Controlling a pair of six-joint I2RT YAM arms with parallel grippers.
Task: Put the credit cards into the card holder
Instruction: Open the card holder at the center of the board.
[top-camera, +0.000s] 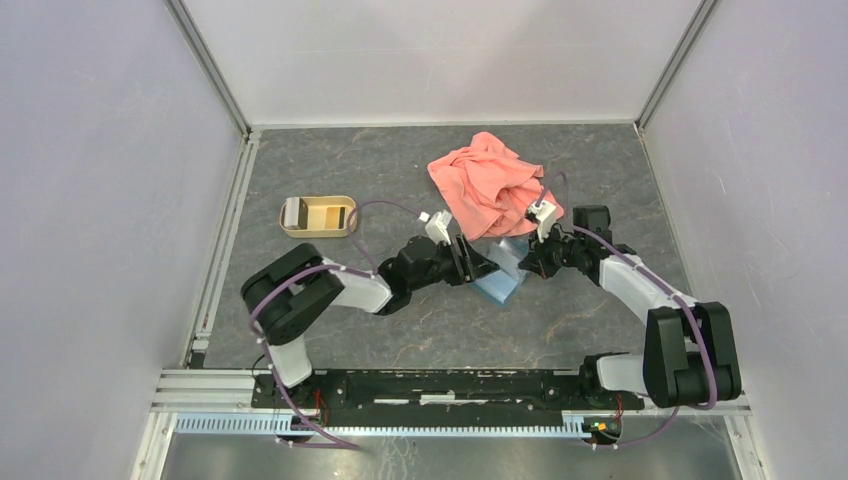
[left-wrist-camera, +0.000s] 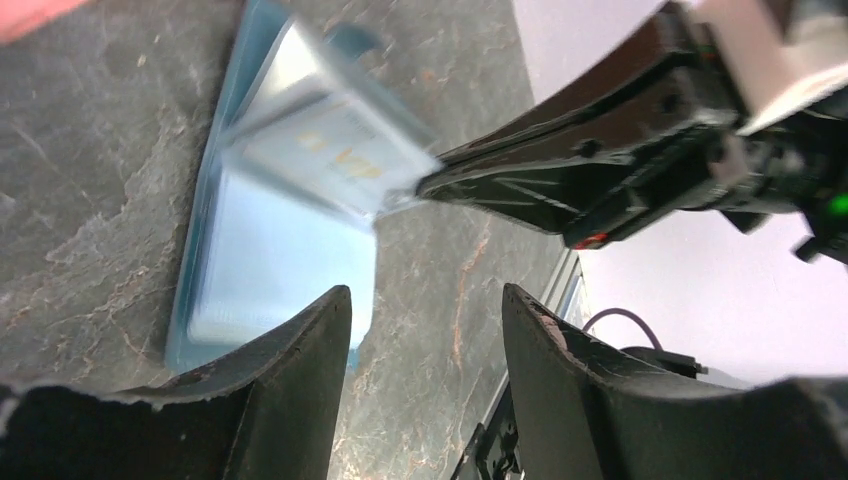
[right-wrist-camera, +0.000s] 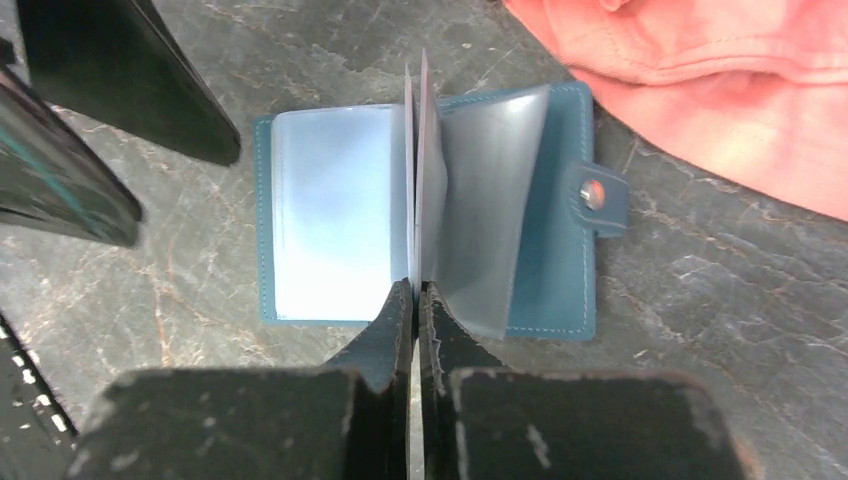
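Right gripper (right-wrist-camera: 415, 292) pinches card holder (right-wrist-camera: 325, 225) sleeve upright; left gripper (left-wrist-camera: 426, 305) agape beside.

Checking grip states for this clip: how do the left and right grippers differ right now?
The left gripper has its jaws apart; the right gripper has its jaws shut. The left gripper holds nothing; the right gripper pinches the upright clear sleeves of the card holder. Shared: both are black and both sit at the open holder.
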